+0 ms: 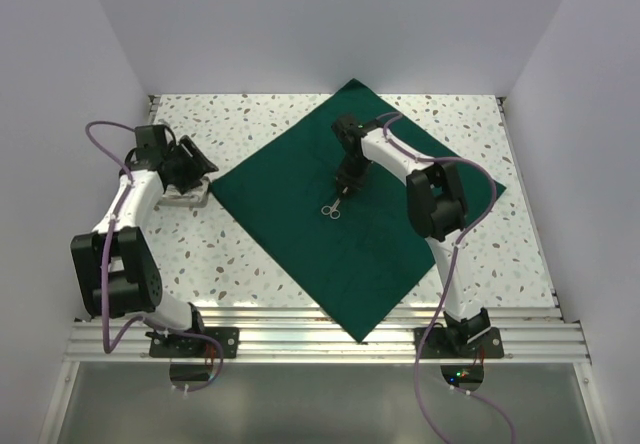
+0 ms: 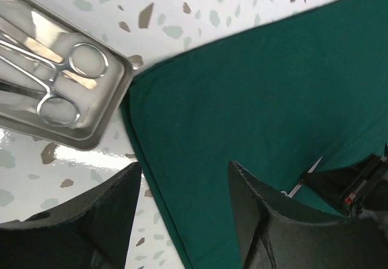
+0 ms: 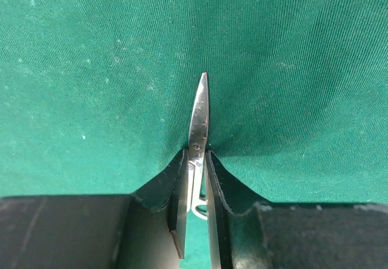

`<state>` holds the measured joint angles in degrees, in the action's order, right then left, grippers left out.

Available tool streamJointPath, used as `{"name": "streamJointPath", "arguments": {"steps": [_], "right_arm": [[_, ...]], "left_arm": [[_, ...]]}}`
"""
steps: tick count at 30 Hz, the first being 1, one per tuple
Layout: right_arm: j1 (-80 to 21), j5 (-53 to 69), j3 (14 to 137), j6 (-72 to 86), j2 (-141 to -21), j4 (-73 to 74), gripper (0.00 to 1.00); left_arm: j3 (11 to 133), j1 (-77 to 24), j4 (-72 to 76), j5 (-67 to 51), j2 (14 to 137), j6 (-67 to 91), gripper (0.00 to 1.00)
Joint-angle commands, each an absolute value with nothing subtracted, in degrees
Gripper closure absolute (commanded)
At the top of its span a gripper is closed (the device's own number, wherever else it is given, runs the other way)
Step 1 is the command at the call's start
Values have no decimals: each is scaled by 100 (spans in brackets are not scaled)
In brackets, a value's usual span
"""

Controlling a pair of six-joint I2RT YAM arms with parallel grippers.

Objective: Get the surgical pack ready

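The dark green cloth drape (image 1: 290, 224) lies flat on the table like a diamond. Thin silver scissors (image 1: 331, 208) lie near its middle. My right gripper (image 1: 345, 188) is down on them. In the right wrist view its jaws press both sides of the scissors (image 3: 199, 108) at the pivot, and the blade tip points away over the cloth (image 3: 91, 69). My left gripper (image 2: 185, 181) hangs open above the drape's left edge (image 2: 254, 87), with nothing between its fingers. No gauze shows.
A steel tray (image 2: 115, 99) holding more ringed instruments (image 2: 57, 81) sits on the speckled table just left of the drape, also visible under the left arm (image 1: 185, 200). White walls close in the table on three sides.
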<state>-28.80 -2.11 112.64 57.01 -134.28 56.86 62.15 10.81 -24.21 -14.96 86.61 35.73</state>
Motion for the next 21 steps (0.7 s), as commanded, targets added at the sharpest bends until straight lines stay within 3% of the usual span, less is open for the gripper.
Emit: {"name": "streamJointPath", "arguments": {"steps": [1,4,7,16,21], "right_arm": [[-2953,-307,11197,5740,-13808,5862,83],[-2953,-316,11250,5591,-13773,6002,87],[-2953,-343,11302,5371,-13545,6003,100],[-2944,114,10478,3965,-12280,4758,100],[-2944,280,9907,3534,-11674,4387,100]], "left_arm": [[6521,827,-2452,-1679,8508,3217,37],[6627,668,-2470,-1731,8499,3147,36],[6802,449,-2435,-1933,8595,3042,34],[6917,-448,-1557,-3768,9175,2856,29],[7022,-1062,-1231,-4139,9518,2962,28]]}}
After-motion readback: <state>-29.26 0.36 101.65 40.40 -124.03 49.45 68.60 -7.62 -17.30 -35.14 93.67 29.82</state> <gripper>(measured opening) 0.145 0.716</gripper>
